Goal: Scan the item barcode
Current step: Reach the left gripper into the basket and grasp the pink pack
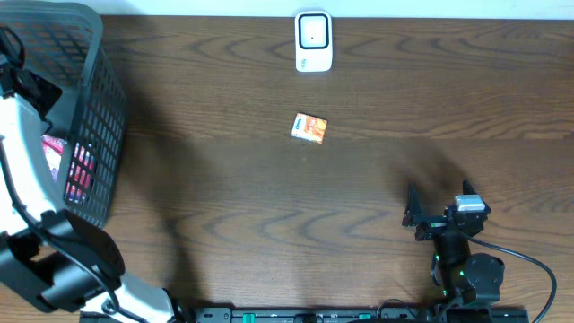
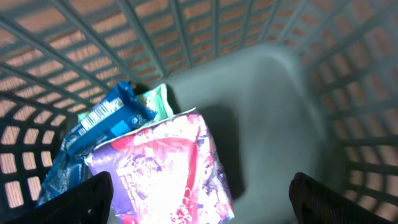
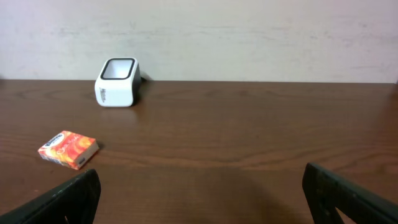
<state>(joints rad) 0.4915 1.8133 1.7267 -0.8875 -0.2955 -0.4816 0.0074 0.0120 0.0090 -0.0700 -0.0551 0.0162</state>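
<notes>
On the table we had a small orange box (image 1: pixel 309 127) lying flat near the middle, with the white scanner (image 1: pixel 313 41) standing well behind it by the far edge. Our right gripper (image 1: pixel 429 215) hovered low over the wood on the near right, jaws spread wide and holding nothing. From its wrist view the box (image 3: pixel 68 149) sat ahead and off to the left, its long side running roughly across our line of reach, and the scanner (image 3: pixel 117 83) stood farther back on the same side. Our left gripper (image 2: pixel 199 205) was down inside the dark basket (image 1: pixel 90 108) at the left end, jaws parted and gripping nothing, hanging just above a pink packet (image 2: pixel 165 174) and a blue packet (image 2: pixel 102 124) heaped in the basket's corner.

We judged the right arm the nearer one to the box, since the left was sunk in the basket; the next reach would need to swing forward and left.
</notes>
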